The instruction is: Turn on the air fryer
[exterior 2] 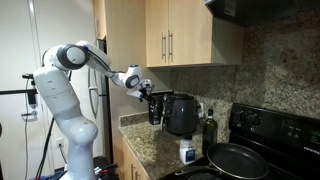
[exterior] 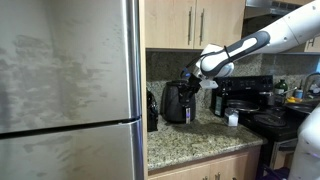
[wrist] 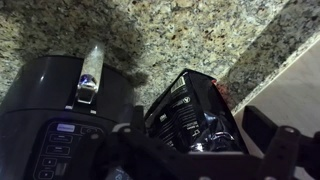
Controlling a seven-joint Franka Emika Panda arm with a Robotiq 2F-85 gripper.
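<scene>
The air fryer [exterior: 178,103] is a black rounded appliance on the granite counter, seen in both exterior views [exterior 2: 182,114]. In the wrist view it fills the lower left [wrist: 50,100], with its silver-topped drawer handle [wrist: 88,84] and lit control panel [wrist: 56,148] showing. My gripper [exterior: 194,80] hovers just above the black foil bag beside the fryer. In the wrist view the gripper [wrist: 198,140] is open and holds nothing. Its fingers are spread wide over a black foil bag.
A black foil bag [wrist: 190,110] lies on the counter beside the fryer. A stove [exterior: 280,120] stands nearby. A dark bottle [exterior 2: 209,128], a small white container [exterior 2: 187,152] and a frying pan [exterior 2: 238,160] are close. A steel fridge [exterior: 65,90] and wall cabinets [exterior 2: 185,30] hem in the space.
</scene>
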